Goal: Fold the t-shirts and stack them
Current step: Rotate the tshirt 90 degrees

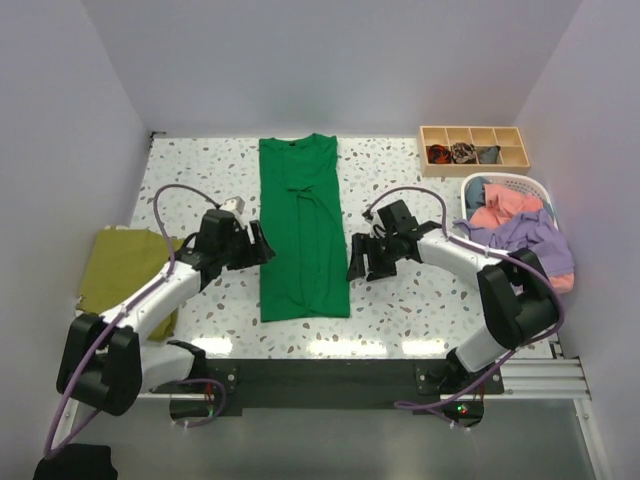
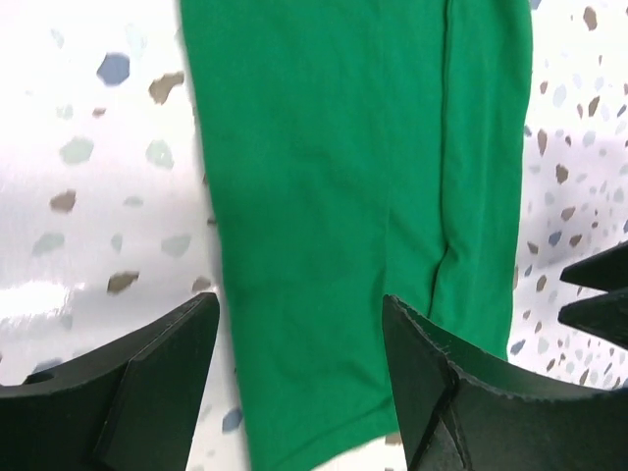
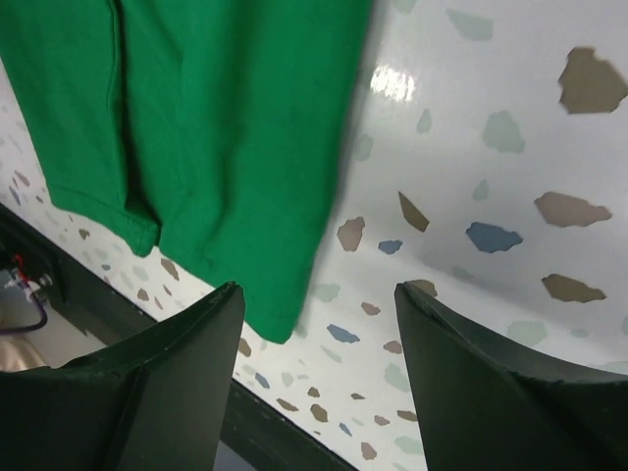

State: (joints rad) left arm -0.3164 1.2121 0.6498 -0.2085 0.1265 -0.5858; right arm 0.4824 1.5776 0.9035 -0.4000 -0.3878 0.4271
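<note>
A bright green t-shirt (image 1: 302, 230) lies flat on the table, folded into a long narrow strip running front to back. My left gripper (image 1: 262, 244) is open at the strip's left edge, and the green cloth (image 2: 334, 196) fills its wrist view between the fingers. My right gripper (image 1: 356, 258) is open just off the strip's right edge, and its wrist view shows the shirt's near corner (image 3: 196, 128). An olive-yellow shirt (image 1: 122, 270) lies folded at the left. Lavender (image 1: 525, 235), coral-pink (image 1: 500, 208) and blue (image 1: 473, 192) shirts are heaped in the basket.
A white slatted basket (image 1: 505, 182) stands at the right edge. A wooden divided tray (image 1: 473, 150) with small dark fabric pieces sits at the back right. The table's dark front rail (image 1: 320, 370) runs between the arm bases.
</note>
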